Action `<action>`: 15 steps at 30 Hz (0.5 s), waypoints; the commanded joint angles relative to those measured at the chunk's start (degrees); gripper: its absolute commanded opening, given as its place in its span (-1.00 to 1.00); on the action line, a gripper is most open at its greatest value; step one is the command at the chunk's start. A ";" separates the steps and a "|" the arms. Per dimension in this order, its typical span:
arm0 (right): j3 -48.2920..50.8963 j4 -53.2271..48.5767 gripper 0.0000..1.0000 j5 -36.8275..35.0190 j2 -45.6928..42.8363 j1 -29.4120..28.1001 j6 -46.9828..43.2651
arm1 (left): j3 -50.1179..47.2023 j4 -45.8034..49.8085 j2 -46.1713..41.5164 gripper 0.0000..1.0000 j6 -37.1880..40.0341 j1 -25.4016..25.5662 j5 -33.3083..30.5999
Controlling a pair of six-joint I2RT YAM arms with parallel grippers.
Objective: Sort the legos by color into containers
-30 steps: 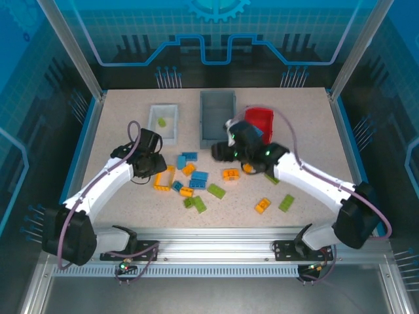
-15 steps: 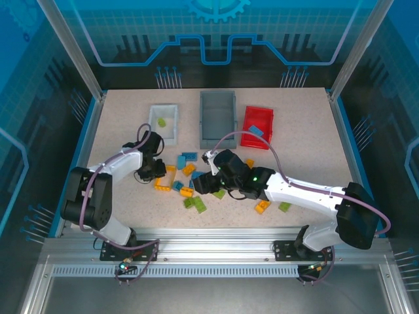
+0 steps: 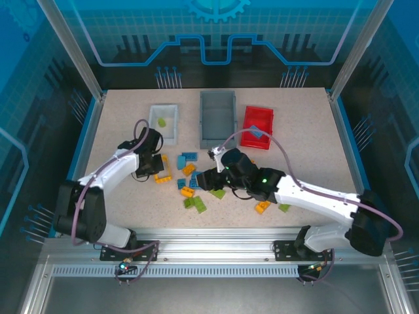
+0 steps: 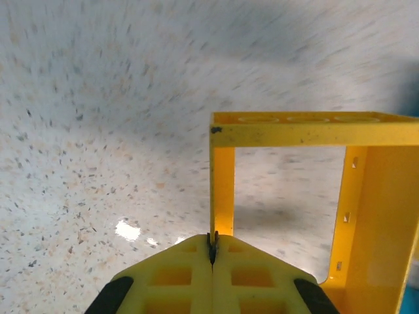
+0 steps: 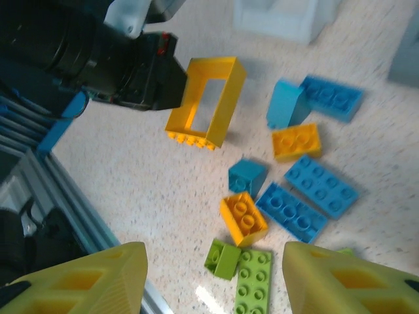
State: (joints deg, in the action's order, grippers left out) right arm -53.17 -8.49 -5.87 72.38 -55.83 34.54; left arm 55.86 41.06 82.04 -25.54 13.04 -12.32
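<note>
My left gripper (image 3: 158, 169) is shut on one thin wall of the yellow open-frame lego (image 4: 294, 127), its jaws (image 4: 213, 239) pinching the edge. That frame (image 5: 206, 101) stands tilted on its side left of the pile. My right gripper (image 5: 216, 261) hangs open above the loose legos: blue bricks (image 5: 291, 212), an orange brick (image 5: 243, 218) and green bricks (image 5: 254, 275). Nothing is between its fingers. At the back stand the white container (image 3: 152, 124), the grey one (image 3: 217, 140) and the red one (image 3: 249, 140).
A green brick (image 3: 161, 122) lies in the white bin and a blue one (image 3: 256, 131) in the red bin. An orange brick (image 3: 262, 207) and a green brick (image 3: 284, 207) lie apart at the right front. The aluminium rail (image 3: 209, 252) borders the near edge.
The left gripper has shut on the yellow frame's wall. The right arm swung from the red bin, where a blue brick now lies, down over the pile.
</note>
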 commanded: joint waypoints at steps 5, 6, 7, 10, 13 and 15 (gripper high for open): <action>2.45 1.50 0.26 -20.69 -10.35 3.38 2.27 | 27.79 6.97 6.44 -1.00 0.66 11.19 -2.46; 2.28 1.30 0.26 -21.74 -10.65 4.51 2.52 | 31.63 6.94 9.49 -1.00 0.84 12.21 -2.11; 2.02 1.28 0.25 -21.82 -10.76 6.01 2.55 | 36.40 7.21 12.98 -1.00 1.37 12.91 -1.85; 0.61 0.77 0.25 -20.56 -10.43 9.94 2.72 | 49.44 7.76 23.59 -1.00 2.71 14.37 -2.10; -1.06 -0.82 0.25 -19.47 -9.20 13.46 3.35 | 64.23 11.19 35.21 -1.00 3.02 14.35 -1.67; -1.97 -0.86 0.25 -18.10 -8.26 15.67 3.52 | 76.10 15.19 44.60 -1.00 3.43 14.26 -2.83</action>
State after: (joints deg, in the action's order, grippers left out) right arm -52.58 -8.93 -23.70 63.07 -42.52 36.91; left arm 121.82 49.08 118.06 -23.79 27.55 -13.96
